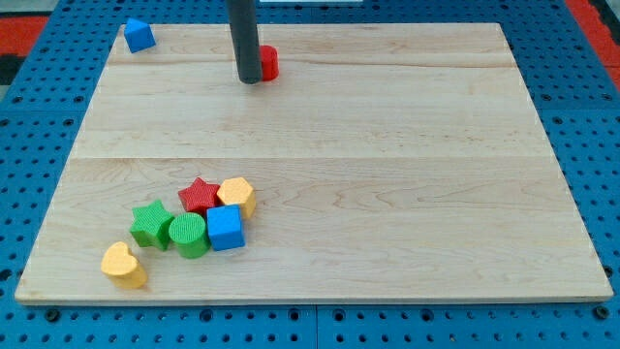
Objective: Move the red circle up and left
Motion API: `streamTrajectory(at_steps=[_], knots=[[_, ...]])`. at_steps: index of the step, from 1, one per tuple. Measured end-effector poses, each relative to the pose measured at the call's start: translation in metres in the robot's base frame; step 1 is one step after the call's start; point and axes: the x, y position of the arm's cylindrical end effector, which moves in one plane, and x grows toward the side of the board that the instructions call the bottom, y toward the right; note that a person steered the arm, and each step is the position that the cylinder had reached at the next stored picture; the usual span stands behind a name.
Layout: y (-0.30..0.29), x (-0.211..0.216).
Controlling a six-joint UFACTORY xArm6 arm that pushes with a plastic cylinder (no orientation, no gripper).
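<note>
The red circle (268,62) sits near the view's top edge of the wooden board (387,145), left of centre. My dark rod comes down from the view's top, and my tip (250,80) rests on the board just left of the red circle, touching or nearly touching it and hiding its left part.
A blue block (139,35) sits at the top left corner. A cluster lies at the bottom left: red star (200,195), yellow hexagon (236,195), blue cube (225,228), green star (151,223), green cylinder (188,235), yellow heart (122,264).
</note>
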Motion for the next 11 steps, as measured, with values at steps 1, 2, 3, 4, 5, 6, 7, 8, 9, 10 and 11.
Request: streamTrajectory(at_steps=[1, 2, 3, 4, 5, 6, 7, 8, 9, 10, 11], knots=[[-0.026, -0.003], [-0.025, -0.006], [0.015, -0.010], [0.029, -0.024], [0.009, -0.031], [-0.022, -0.032], [-0.032, -0.044], [-0.004, -0.046], [0.033, -0.048], [0.058, -0.051], [0.050, -0.051]])
